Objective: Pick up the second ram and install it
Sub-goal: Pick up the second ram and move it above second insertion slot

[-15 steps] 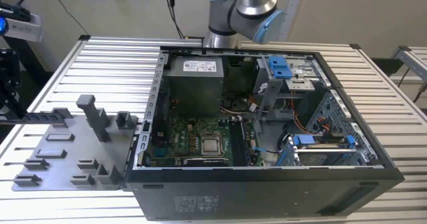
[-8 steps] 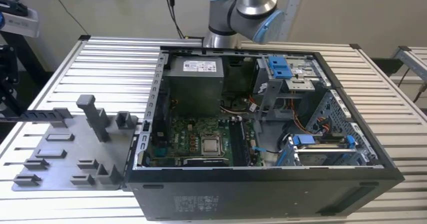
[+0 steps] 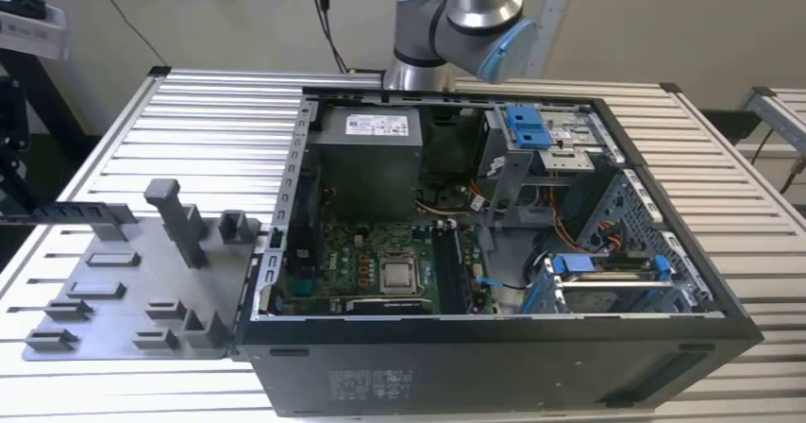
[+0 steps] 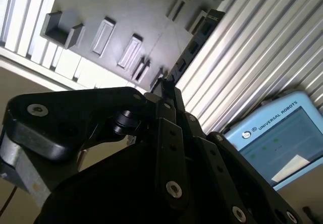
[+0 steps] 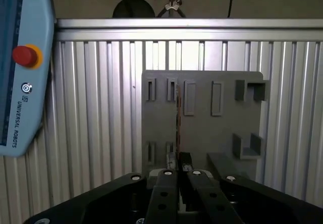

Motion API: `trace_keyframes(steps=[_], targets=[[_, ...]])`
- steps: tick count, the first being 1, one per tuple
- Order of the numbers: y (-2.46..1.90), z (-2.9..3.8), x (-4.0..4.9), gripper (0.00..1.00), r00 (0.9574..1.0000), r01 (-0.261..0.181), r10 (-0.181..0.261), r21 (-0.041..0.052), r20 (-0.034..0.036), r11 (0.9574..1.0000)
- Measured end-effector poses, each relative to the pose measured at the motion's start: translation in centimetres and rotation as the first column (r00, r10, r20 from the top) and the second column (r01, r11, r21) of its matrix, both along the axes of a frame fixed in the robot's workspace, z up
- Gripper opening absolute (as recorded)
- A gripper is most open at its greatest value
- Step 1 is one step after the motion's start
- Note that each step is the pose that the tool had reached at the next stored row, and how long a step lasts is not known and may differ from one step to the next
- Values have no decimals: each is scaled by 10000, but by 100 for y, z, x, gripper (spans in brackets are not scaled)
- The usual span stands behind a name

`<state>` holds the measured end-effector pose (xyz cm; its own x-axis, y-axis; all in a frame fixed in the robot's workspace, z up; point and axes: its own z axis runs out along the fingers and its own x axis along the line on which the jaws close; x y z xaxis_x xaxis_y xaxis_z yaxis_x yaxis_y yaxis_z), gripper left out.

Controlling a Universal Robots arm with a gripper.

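In the first wrist view my gripper (image 5: pixel 181 159) is shut on the second ram (image 5: pixel 177 118), a thin stick seen edge-on that reaches out from the fingertips. Far below it lies the grey fixture plate (image 5: pixel 222 133) with its empty slots. In the second wrist view the same stick (image 4: pixel 194 45) runs out from the closed gripper (image 4: pixel 166 89) as a dark narrow strip. The exterior view has the open computer case (image 3: pixel 504 366), its motherboard (image 3: pixel 365 272) and the memory slots (image 3: pixel 450 274) beside the processor.
The grey fixture plate (image 3: pixel 126 291) lies on the slatted table at the exterior view's left, beside the case. A teach pendant (image 5: pixel 25 67) rests on the table near the plate. Blue drive-bay clips (image 3: pixel 529 126) and cables fill the case's right half.
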<state>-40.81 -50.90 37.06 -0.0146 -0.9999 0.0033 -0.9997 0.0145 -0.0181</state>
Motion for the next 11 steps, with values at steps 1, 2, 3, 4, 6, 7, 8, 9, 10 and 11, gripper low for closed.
trace_keyframes(steps=[1, 2, 3, 4, 6, 7, 8, 9, 10, 11], targets=[[0, 10, 0, 14, 10000, 0, 0, 0, 0, 10000], [0, 19, 0, 14, 10000, 0, 0, 0, 0, 10000], [0, 29, 0, 14, 10000, 0, 0, 0, 0, 10000], [0, 38, 0, 14, 10000, 0, 0, 0, 0, 10000], [0, 58, 0, 14, 10000, 0, 0, 0, 0, 10000], [0, 67, 0, 14, 10000, 0, 0, 0, 0, 10000], [0, 76, 0, 14, 10000, 0, 0, 0, 1, 10000], [0, 86, 0, 14, 10000, 0, 0, 0, 1, 10000], [0, 96, 0, 14, 10000, 0, 0, 0, 1, 10000], [0, 107, 0, 14, 10000, 0, 0, 0, 0, 10000]])
